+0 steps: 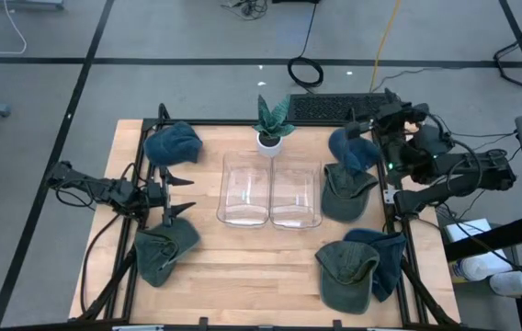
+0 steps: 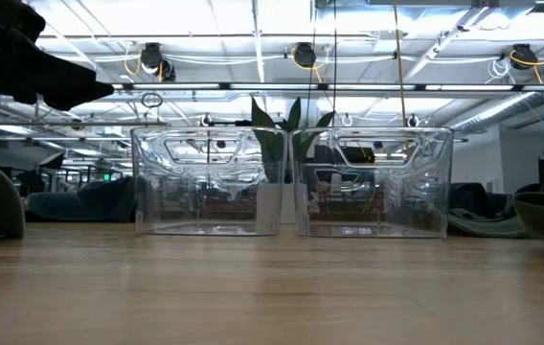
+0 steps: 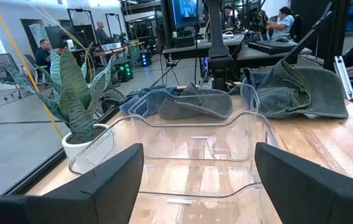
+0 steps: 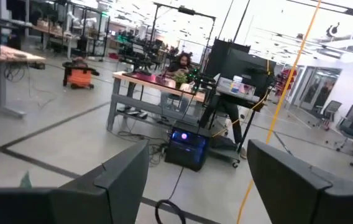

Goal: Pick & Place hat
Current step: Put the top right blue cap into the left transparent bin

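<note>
Several caps lie flat on the wooden table: a blue one at far left, a green one at near left, a blue and a green one at right, and a green over a blue one at near right. My left gripper hovers open between the two left caps, pointing at the clear bins. My right gripper is raised above the far right blue cap, open, facing the room beyond the table.
Two clear plastic bins stand side by side in the middle of the table. A potted plant stands behind them at the far edge. A black frame runs along the table's sides. Bare wood lies along the near edge.
</note>
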Robot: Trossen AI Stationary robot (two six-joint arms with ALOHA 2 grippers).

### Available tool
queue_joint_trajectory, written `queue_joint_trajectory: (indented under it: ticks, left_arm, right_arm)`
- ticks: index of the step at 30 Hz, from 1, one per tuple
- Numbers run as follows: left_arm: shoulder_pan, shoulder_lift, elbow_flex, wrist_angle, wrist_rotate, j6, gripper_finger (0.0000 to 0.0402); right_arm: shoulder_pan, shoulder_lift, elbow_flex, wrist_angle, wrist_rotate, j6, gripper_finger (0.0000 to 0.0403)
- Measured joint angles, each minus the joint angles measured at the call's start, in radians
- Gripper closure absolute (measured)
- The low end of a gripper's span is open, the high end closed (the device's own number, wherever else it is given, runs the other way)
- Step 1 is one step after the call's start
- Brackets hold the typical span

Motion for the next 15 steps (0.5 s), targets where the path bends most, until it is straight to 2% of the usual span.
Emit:
queue_joint_trajectory:
  ticks: [6,9,15]
  left_arm:
    - [0.0,0.0,0.0,0.0,0.0,0.0,0.0074]
    - [0.0,0.0,0.0,0.0,0.0,0.0,0.0076]
    - [0.0,0.0,0.0,0.0,0.0,0.0,0.0087]
  right_arm:
    - [-0.039,0.074,0.087,0.143,0.051,-0.115,0.0145]
    - [-0.068,0.113,0.146,0.156,0.099,-0.152,0.0145]
    - [-0.12,0.17,0.232,0.155,0.1,-0.169,0.0145]
